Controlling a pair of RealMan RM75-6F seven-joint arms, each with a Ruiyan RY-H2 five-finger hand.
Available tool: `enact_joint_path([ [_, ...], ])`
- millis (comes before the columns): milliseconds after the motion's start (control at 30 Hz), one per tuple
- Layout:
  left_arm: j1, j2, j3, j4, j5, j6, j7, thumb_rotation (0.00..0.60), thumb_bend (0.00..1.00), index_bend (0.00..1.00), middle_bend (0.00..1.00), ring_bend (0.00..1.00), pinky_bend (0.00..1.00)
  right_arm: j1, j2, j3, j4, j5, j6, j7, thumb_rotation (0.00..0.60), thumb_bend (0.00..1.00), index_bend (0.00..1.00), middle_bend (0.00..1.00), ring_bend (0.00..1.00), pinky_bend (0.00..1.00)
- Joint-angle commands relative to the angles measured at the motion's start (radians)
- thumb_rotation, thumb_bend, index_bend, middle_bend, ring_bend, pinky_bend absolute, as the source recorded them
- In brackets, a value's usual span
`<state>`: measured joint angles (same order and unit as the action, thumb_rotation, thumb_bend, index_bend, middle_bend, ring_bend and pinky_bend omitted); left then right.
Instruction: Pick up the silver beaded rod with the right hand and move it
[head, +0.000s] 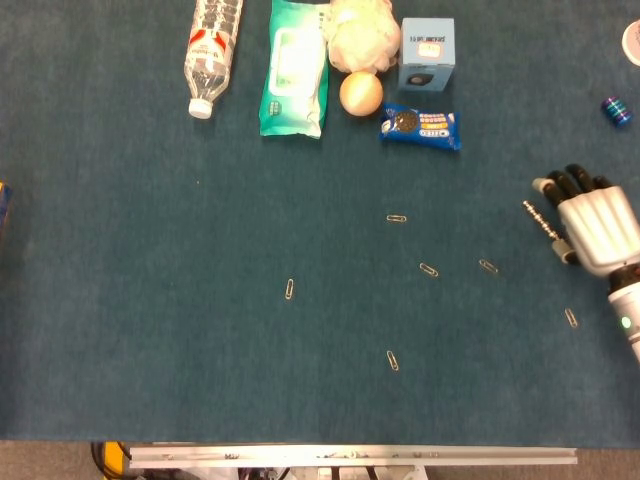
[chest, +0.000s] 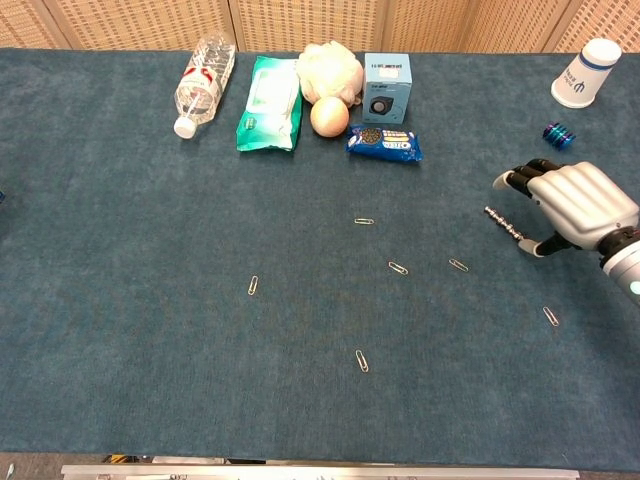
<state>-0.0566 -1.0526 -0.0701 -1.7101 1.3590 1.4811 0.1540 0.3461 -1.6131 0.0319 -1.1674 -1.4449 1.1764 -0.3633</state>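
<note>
Silver beaded rod (chest: 503, 223) lies just left of the right hand (chest: 575, 204), well right of the cookie pack (chest: 384, 143) and nearer the table's front edge. The rod's near end meets the thumb; fingers (chest: 522, 176) are curled forward above its far end. Cannot tell whether it is pinched or only touched, nor whether it is off the cloth. Judgement: grasp step in hand. To do it well, close thumb and fingers on the rod's middle, check it sits firm, lift straight, and stay clear of the paper clip (chest: 458, 265) to its left, toward the table's front edge. The rod is thin; beads are plainly visible. In the head view the hand (head: 594, 227) hides the rod's (head: 540, 218) near end. Left hand is not visible.
</note>
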Motion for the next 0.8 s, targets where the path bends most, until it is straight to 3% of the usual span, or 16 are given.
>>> enact_joint_path([
  [33, 0.0, 0.0, 0.0, 0.0, -0.001, 0.0, 0.003, 0.6, 0.42, 0.35, 0.35, 0.25, 0.41, -0.004, 0.008, 0.01, -0.002, 0.007, 0.013, -0.002, 0.6, 0.14, 0.27, 0.26, 0.18, 0.39],
  [400, 0.0, -0.002, 0.001, -0.002, -0.004, -0.003, 0.014, 0.6, 0.42, 0.35, 0.35, 0.25, 0.41, -0.002, 0.021, -0.014, -0.053, -0.034, 0.031, -0.008, 0.6, 0.15, 0.27, 0.26, 0.18, 0.39],
  [800, 0.002, 0.002, 0.001, -0.003, -0.001, 0.0, 0.005, 0.6, 0.42, 0.35, 0.35, 0.25, 0.41, 0.006, -0.016, -0.009, 0.001, -0.007, -0.008, -0.022, 0.6, 0.15, 0.27, 0.26, 0.18, 0.38],
])
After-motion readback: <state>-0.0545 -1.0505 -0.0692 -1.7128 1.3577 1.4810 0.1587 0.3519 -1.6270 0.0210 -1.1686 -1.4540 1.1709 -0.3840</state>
